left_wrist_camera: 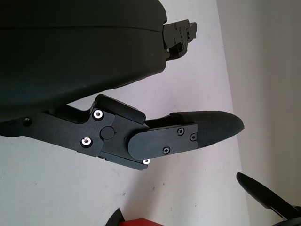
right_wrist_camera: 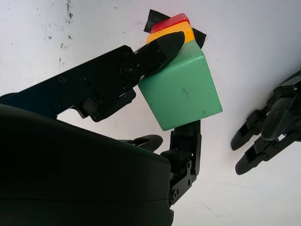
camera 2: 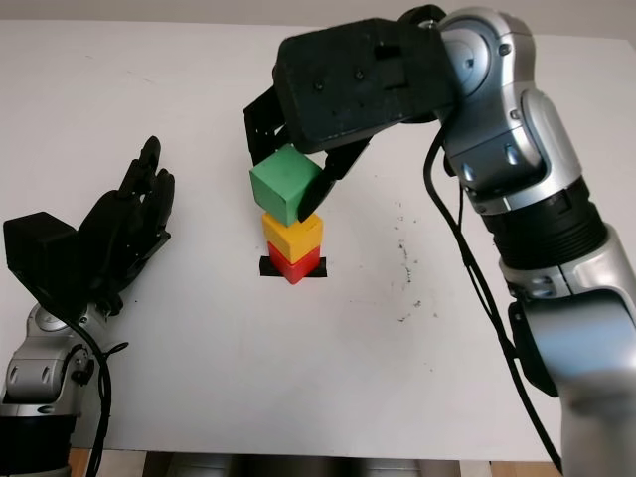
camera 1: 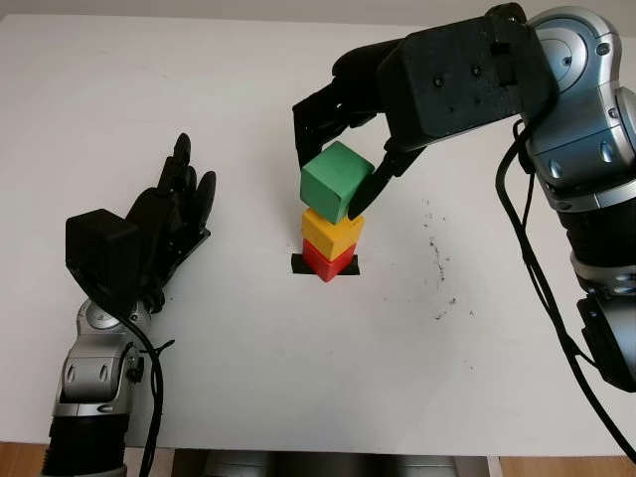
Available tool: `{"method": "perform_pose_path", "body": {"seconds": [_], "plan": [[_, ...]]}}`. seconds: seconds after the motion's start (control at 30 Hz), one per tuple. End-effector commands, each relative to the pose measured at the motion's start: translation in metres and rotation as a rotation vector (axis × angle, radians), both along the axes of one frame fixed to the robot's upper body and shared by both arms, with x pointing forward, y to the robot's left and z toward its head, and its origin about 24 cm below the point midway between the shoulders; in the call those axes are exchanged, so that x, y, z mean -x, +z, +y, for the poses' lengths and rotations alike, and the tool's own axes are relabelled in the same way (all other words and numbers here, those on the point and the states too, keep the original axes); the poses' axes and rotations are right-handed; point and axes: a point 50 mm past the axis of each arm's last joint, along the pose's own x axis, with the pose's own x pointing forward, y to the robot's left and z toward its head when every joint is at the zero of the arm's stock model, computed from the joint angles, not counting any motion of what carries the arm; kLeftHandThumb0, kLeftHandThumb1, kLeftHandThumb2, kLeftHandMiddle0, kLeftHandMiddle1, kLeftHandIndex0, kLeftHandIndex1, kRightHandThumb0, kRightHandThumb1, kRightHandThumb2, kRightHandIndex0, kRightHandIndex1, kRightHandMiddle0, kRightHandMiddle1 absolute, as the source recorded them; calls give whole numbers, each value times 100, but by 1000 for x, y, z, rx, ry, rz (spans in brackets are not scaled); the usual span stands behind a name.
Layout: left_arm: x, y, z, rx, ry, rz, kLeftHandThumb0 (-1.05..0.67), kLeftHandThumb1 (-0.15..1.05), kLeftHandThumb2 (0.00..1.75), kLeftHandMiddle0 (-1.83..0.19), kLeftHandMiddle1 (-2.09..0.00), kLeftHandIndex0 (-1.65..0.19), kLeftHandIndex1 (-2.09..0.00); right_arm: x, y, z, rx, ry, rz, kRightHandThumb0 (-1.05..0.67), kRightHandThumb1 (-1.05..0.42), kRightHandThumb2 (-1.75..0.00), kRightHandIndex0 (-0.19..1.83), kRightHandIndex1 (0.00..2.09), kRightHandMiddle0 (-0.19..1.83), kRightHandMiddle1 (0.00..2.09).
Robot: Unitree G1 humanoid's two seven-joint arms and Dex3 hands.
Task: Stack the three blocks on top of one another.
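Note:
A yellow block sits on a red block over a black tape mark at the table's middle. My right hand reaches in from the upper right and is shut on a green block, which is tilted and hangs just above the yellow block, perhaps touching its top. In the right wrist view the green block is pinched between black fingers, with the yellow block and red block beyond it. My left hand is open over the table, left of the stack.
The white table carries faint dark specks right of the stack. Its front edge runs along the bottom of the head views. The right arm's black cable hangs at the right.

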Motion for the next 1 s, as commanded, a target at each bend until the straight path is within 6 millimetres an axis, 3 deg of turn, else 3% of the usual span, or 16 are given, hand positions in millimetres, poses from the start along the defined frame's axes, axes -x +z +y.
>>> {"method": "perform_pose_path", "body": {"seconds": [0.0,0.97], "plan": [[4,-1,0,-9,1,1,-76,105,59,19,0,19,0,3,2,-1,6,0,-19,-46,-87,-5,42,5,43,152],[8,1,3,-13,12,13,-75,105,59,19,0,19,0,-3,-12,-5,-18,28,-62,-44,-89,-5,44,6,40,155]]}}
